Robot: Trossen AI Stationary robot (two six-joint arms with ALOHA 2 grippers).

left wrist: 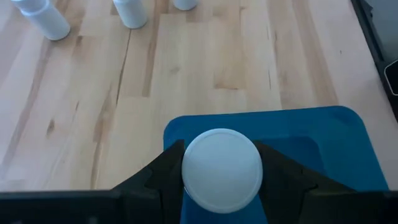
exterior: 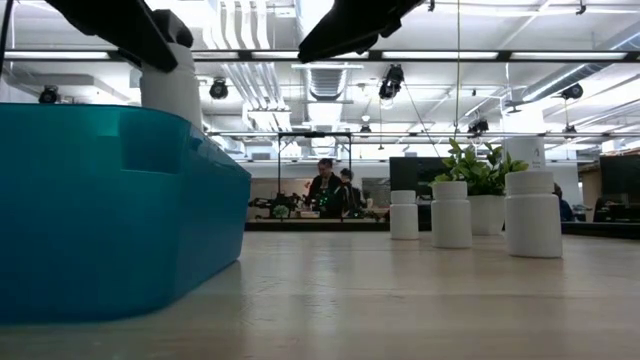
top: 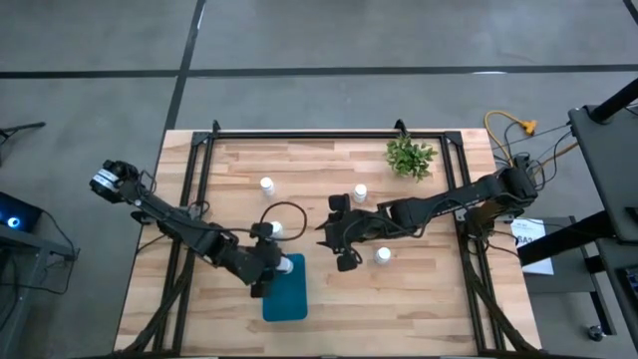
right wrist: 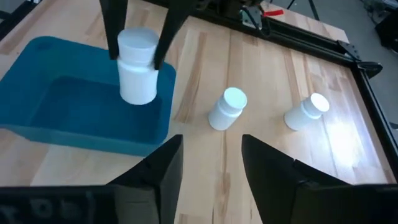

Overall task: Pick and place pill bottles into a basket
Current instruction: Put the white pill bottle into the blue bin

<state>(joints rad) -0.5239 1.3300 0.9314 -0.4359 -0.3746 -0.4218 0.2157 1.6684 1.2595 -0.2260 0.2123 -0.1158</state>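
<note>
A white pill bottle [left wrist: 222, 167] hangs upright over the far end of the teal basket [top: 284, 299], with my left gripper [top: 280, 266] shut on it. In the low view its lower part is hidden behind the basket's wall [exterior: 110, 200]. My right gripper [right wrist: 211, 158] hovers open over the table's middle, right of the basket, with nothing between its fingers. Two bottles [right wrist: 227, 107] [right wrist: 307, 112] stand on their bases on the wood beyond it. Two more bottles [top: 360, 192] [top: 383, 255] stand near the right arm. My left gripper pinches the bottle's round cap [right wrist: 138, 42] between its two fingers, one on each side [left wrist: 188, 169]. The fingers slant down from the table's left. The bottle stays upright below them, over the basket's far end; whether its base touches the basket's floor I cannot tell.
A small green plant [top: 410, 157] stands at the far right of the table. A dark metal frame [top: 329, 135] runs along the far edge and both sides. Bare wood lies between the basket and the right-hand bottles. People stand far off in the room [exterior: 330, 185].
</note>
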